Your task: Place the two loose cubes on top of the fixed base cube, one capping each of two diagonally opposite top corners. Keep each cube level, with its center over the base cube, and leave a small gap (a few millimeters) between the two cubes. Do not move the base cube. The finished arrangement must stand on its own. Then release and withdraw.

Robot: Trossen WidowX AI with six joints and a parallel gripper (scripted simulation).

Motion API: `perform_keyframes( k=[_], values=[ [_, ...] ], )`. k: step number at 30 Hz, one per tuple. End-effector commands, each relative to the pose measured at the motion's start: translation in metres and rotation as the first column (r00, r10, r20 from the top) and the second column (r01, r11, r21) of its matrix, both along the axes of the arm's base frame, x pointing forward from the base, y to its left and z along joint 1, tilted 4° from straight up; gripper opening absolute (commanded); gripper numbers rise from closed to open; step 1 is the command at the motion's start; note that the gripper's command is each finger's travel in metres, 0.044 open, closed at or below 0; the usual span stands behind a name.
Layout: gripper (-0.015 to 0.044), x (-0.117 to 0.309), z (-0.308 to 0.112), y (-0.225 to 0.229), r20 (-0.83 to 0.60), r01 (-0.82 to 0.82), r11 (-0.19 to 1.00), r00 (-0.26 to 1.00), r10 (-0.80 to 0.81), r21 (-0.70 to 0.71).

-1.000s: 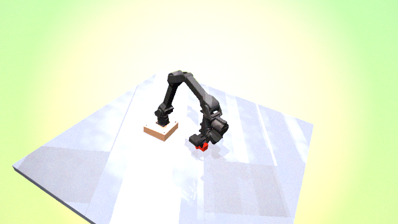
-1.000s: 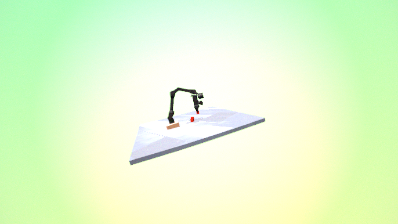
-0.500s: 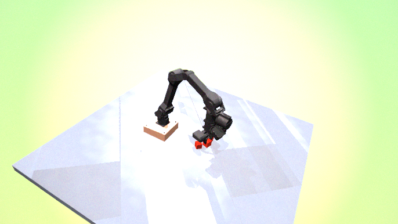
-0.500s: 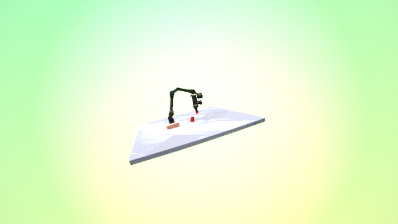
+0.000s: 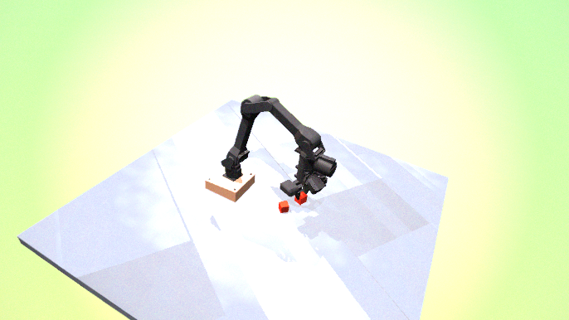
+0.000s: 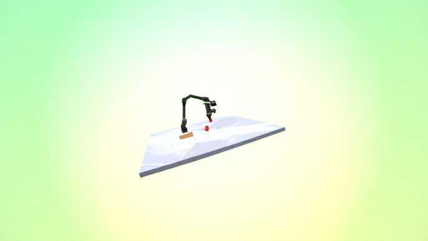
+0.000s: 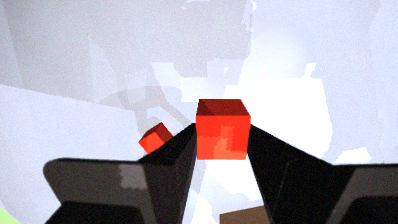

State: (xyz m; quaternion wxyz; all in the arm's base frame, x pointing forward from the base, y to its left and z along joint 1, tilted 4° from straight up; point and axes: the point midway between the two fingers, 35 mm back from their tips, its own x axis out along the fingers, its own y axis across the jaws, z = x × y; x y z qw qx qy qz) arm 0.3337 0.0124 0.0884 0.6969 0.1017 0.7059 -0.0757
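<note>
My gripper (image 5: 300,199) (image 6: 210,120) (image 7: 220,128) is shut on a red cube (image 5: 300,201) (image 6: 210,120) (image 7: 223,137), which sits squarely between the fingertips in the wrist view. The exterior view shows it raised above the table. A second red cube (image 5: 284,206) stands on the table, on the robot-base side of the gripper. A turned red cube (image 7: 156,139) shows beside the left finger in the wrist view. In the exterior view the table cubes (image 6: 206,128) overlap in one small red patch. The third cube is largely hidden in the top view. I cannot tell which table cube is the base.
The tan mounting block (image 5: 220,188) (image 6: 186,135) (image 7: 244,216) carries the arm, to the left of the cubes in the top and exterior views. The pale table (image 5: 137,282) (image 6: 162,156) has bright patches and shadows. Its edges lie well away from the cubes.
</note>
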Motion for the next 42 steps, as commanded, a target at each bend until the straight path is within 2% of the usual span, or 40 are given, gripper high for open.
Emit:
perform_keyframes(
  k=[1, 42],
  values=[
    [0.0105, -0.003, -0.001, 0.011, 0.004, 0.020, 1.000, 1.000, -0.020, 0.008],
    [0.0105, -0.060, -0.023, 0.111, -0.031, 0.208, 0.978, 0.978, -0.208, -0.006]
  ],
)
